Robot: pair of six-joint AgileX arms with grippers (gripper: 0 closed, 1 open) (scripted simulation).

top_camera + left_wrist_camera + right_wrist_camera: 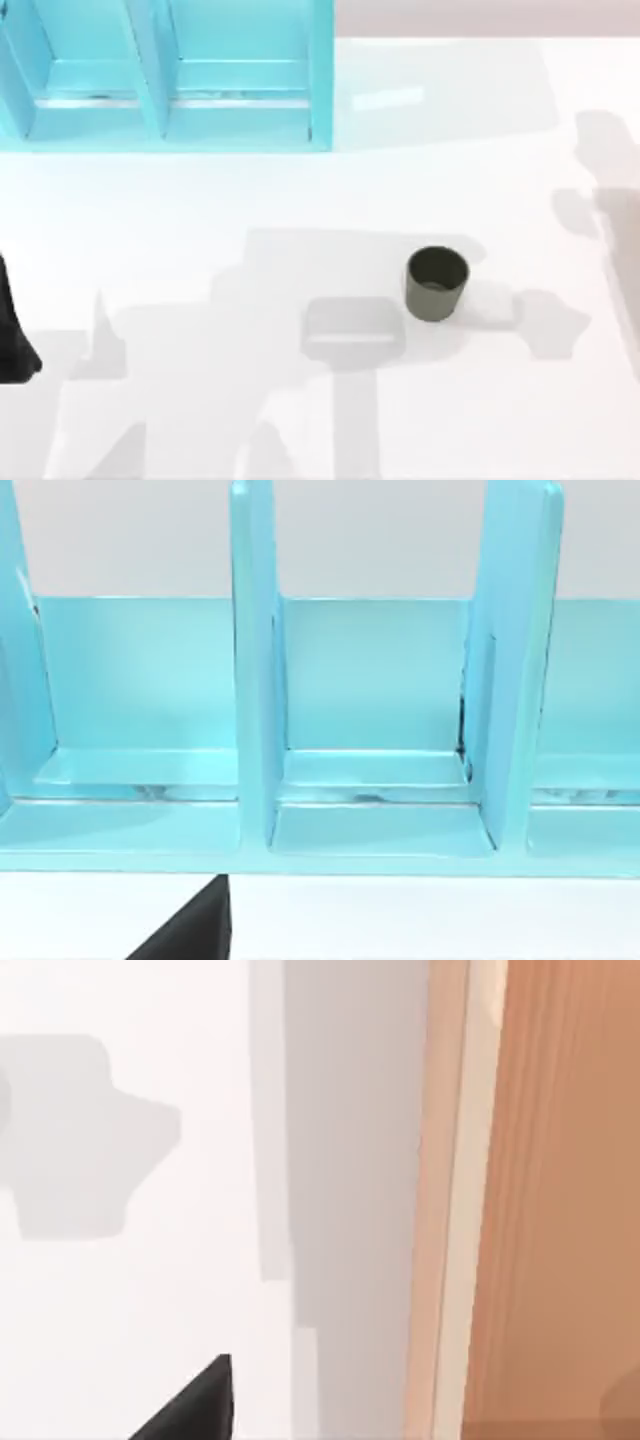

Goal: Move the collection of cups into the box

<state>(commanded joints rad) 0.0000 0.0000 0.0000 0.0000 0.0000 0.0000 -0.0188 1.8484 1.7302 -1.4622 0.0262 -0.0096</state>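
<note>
cup (437, 284): olive-green, darker inside
box (170, 75): light turquoise, paler on the compartment floors, same in the left wrist view (380, 720)
table (300, 420): white, with soft grey shadows
floor (560, 1200): orange-brown wood grain beyond the table's edge

Box (170, 90) (top edge) cropped

Olive cup (437, 284) upright mid-right on table (200, 400), turquoise box (165, 75) top-left
</note>
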